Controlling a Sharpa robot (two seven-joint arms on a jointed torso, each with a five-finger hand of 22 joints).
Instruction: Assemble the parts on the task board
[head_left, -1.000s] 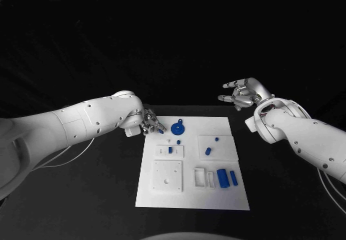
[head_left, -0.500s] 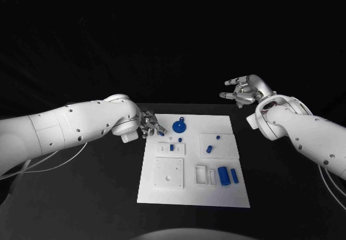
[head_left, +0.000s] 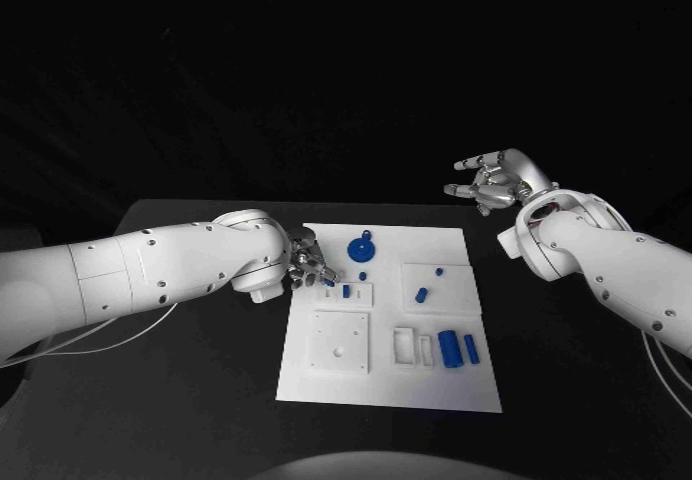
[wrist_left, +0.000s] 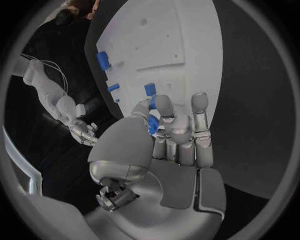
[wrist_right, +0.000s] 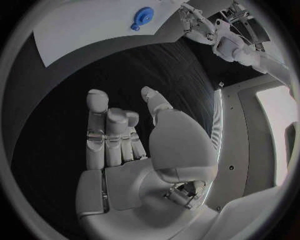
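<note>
While the left hand (head_left: 307, 262) hangs over the left edge of the white task board (head_left: 389, 390), its fingers are curled together around a small blue part (wrist_left: 152, 123), which the left wrist view shows pinched between thumb and fingertips. That hand sits just beside a small raised white plate (head_left: 346, 293) that carries one short blue peg. The right hand (head_left: 495, 180) is raised beyond the far right corner of the board, well apart from it, with its fingers spread and nothing between them; the right wrist view shows its palm (wrist_right: 134, 165) bare. On the board's far end lies a round blue disc with a tab (head_left: 361, 248), and to its right a second raised plate (head_left: 437, 280) holds a blue peg (head_left: 420, 295). Nearer the robot a larger square white plate (head_left: 339, 342) lies flat, and beside it on the right stand two blue blocks (head_left: 456, 346) next to white slotted holders (head_left: 411, 347). All of this rests on the black table (head_left: 188, 360).
</note>
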